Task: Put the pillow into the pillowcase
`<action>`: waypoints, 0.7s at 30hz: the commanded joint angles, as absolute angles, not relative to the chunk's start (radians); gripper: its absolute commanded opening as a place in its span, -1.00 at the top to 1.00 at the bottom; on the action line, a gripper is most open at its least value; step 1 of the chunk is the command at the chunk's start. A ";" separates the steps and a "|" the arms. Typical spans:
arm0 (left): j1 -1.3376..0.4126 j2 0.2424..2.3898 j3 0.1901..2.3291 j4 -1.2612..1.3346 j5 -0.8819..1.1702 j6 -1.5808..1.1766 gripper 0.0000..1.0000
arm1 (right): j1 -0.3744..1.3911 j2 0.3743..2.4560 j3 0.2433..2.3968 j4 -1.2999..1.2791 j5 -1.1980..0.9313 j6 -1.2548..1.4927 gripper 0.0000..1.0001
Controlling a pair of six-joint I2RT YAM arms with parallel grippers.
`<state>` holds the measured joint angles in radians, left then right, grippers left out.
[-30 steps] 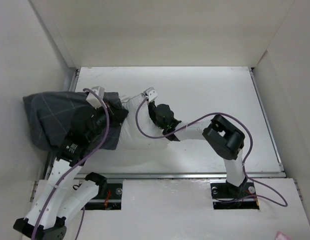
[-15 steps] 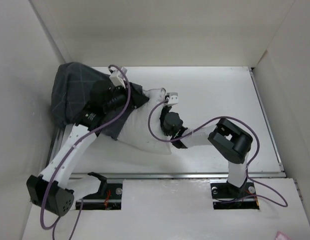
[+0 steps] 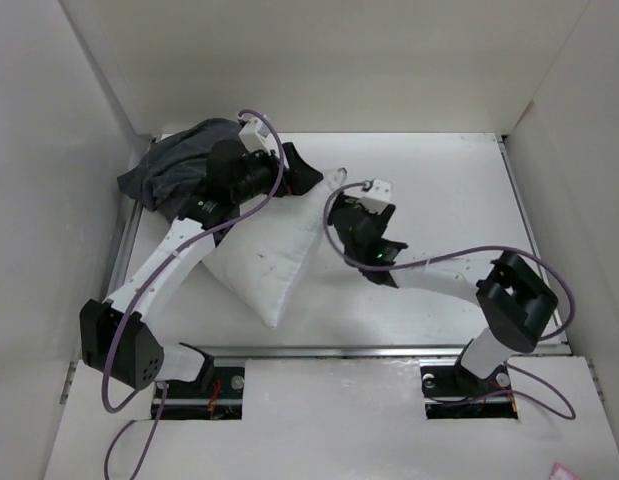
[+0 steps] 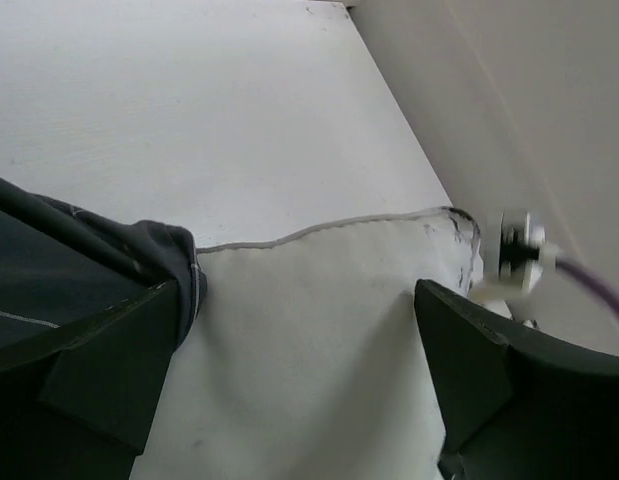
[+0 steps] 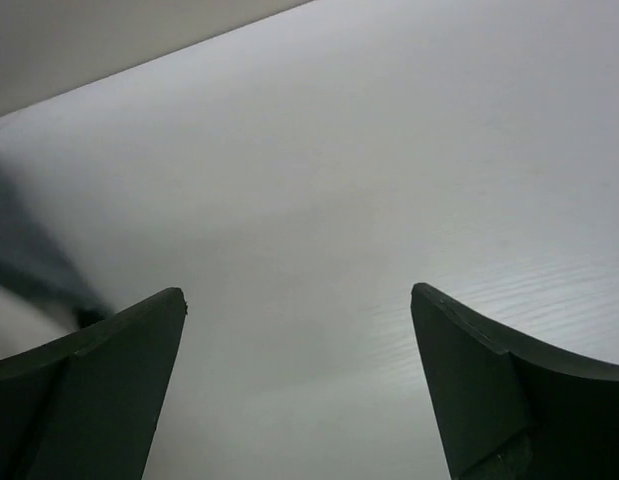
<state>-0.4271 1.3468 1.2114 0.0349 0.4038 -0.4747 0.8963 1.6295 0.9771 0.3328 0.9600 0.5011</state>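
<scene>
Left fingers [image 4: 99, 360] spread wide above pillow [image 3: 274, 260] and pillowcase [image 3: 174, 170]; right fingers [image 5: 79, 390] spread wide above bare table, arm stretched low.

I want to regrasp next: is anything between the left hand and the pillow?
Nothing visible does. The open left hand hangs over the bare edge of the pillow; the pillowcase hem lies by one finger, not across the gap.

Two slim robot arms, the left arm [image 3: 164, 265] and the right arm [image 3: 439, 275], have white links and bulky black joint housings. A purple cable [image 3: 454, 252] loops loosely along each. The left gripper [image 4: 299, 290] and right gripper [image 5: 296, 290] have matte black, wedge-shaped fingers [image 4: 99, 370].
</scene>
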 commanded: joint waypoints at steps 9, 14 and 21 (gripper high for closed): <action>-0.448 1.020 1.154 -0.135 0.102 -0.460 -1.00 | 0.481 1.393 1.020 -0.122 0.828 0.588 -0.99; -0.448 0.839 0.979 -0.287 -0.161 -0.599 -1.00 | 0.567 1.283 1.029 -0.018 0.467 0.184 -0.99; -0.448 0.692 0.764 -0.547 -0.431 -0.906 -1.00 | 0.955 1.391 1.193 -0.086 0.183 -0.078 -0.99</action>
